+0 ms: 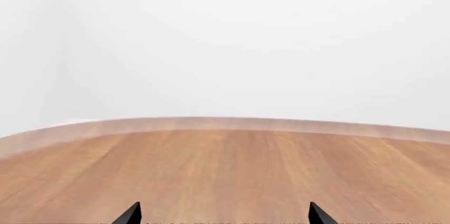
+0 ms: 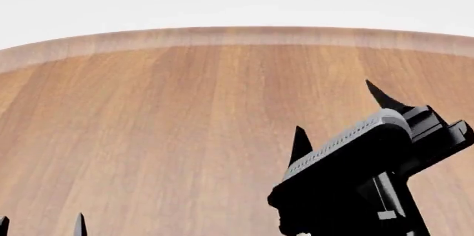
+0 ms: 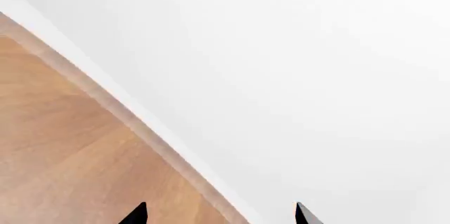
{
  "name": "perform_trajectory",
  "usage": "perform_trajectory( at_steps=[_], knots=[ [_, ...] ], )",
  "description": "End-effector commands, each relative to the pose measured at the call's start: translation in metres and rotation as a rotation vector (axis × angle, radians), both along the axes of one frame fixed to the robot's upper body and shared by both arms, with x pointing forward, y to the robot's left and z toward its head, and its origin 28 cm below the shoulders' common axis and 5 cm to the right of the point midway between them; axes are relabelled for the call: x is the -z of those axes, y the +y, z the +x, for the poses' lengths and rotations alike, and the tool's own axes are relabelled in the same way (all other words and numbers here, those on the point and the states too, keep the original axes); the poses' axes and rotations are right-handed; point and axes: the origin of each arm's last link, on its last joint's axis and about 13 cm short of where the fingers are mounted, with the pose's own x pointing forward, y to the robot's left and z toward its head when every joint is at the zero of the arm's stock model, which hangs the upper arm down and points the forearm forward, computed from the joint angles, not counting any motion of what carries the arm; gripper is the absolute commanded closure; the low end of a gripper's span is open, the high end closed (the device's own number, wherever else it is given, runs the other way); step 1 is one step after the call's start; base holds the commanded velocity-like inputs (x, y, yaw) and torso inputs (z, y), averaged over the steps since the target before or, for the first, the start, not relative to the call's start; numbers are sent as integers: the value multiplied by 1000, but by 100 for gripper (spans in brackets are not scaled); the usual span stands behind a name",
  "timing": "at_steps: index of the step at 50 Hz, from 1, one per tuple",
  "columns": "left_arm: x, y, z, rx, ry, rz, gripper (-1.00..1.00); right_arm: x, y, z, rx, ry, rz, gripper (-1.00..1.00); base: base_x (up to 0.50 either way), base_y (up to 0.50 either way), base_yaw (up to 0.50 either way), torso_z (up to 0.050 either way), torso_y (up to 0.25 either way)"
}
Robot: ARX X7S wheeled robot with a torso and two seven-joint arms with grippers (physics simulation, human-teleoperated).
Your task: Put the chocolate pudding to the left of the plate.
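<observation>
The chocolate pudding and the plate are out of view in all three views. My right gripper (image 2: 341, 116) is raised above the wooden table (image 2: 148, 125) at the right of the head view, tilted, open and empty; its two dark fingertips (image 3: 136, 214) stand wide apart in the right wrist view. My left gripper (image 2: 41, 226) shows only as two fingertips at the bottom left of the head view, open and empty. In the left wrist view its fingertips (image 1: 130, 215) are far apart over bare wood.
A round light-brown wooden table with a paler rim (image 1: 225, 125) fills the views. Beyond its far edge (image 2: 237, 35) is plain white background. The table's edge (image 3: 105, 97) runs diagonally through the right wrist view.
</observation>
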Motion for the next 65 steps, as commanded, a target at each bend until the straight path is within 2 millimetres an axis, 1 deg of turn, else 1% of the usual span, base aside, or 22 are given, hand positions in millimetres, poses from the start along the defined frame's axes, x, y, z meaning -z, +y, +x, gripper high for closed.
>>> perform_trajectory(
  at_steps=[1, 2, 4, 6, 8, 10, 13, 15, 23, 25, 28, 34, 41, 54, 58, 65],
  knots=[
    [0, -1, 0, 19, 7, -5, -100, 0, -26, -17, 31, 373, 92, -100, 0, 0, 0, 0, 0],
    [-1, 0, 0, 19, 7, -6, -100, 4, -26, -20, 10, 415, 126, -100, 0, 0, 0, 0, 0],
    [-1, 0, 0, 16, 7, -4, -100, 6, -26, -22, 14, 428, 128, -100, 0, 0, 0, 0, 0],
    [-2, -1, 0, 15, 5, -2, -100, 11, -28, -25, 0, 480, 152, -100, 0, 0, 0, 0, 0],
    [0, -1, 0, 17, 10, 0, -100, 14, -28, -28, -52, 529, 182, -100, 0, 0, 0, 0, 0],
    [0, -3, 0, 20, 12, 3, -100, 18, -26, -32, -68, 543, 135, -100, 0, 0, 0, 0, 0],
    [1, -3, 1, 24, 15, 6, -100, 23, -23, -36, -131, 596, 154, -100, 0, 0, 0, 0, 0],
    [1, -3, 1, 23, 18, 6, -100, 27, -20, -39, -183, 630, 135, -100, 0, 0, 0, 0, 0],
    [6, -3, 4, 26, 25, 7, -100, 31, -16, -46, -317, 724, 103, -100, 0, 0, 0, 0, 0],
    [5, -3, 4, 29, 23, 8, -100, 32, -15, -47, -327, 728, 95, -100, 0, 0, 0, 0, 0],
    [5, -3, 4, 28, 21, 6, -100, 40, -12, -45, -365, 737, 118, -100, 0, 0, 0, 0, 0],
    [3, -3, 3, 26, 23, 9, -100, 56, -13, -40, -380, 788, 144, -100, 0, 0, 0, 0, 0],
    [3, -4, 2, 30, 23, 12, -100, 58, -14, -44, -381, 787, 142, -100, 0, 0, 0, 0, 0],
    [4, -5, 2, 36, 27, 17, -100, 73, -15, -51, -438, 844, 94, -100, 0, 0, 0, 0, 0],
    [3, -5, 1, 39, 26, 18, -100, 81, -17, -51, -450, 864, 101, -100, 0, 0, 0, 0, 0],
    [5, -6, 2, 37, 27, 20, -100, 86, -22, -50, -465, 896, 88, -100, 0, 0, 0, 0, 0]
  ],
)
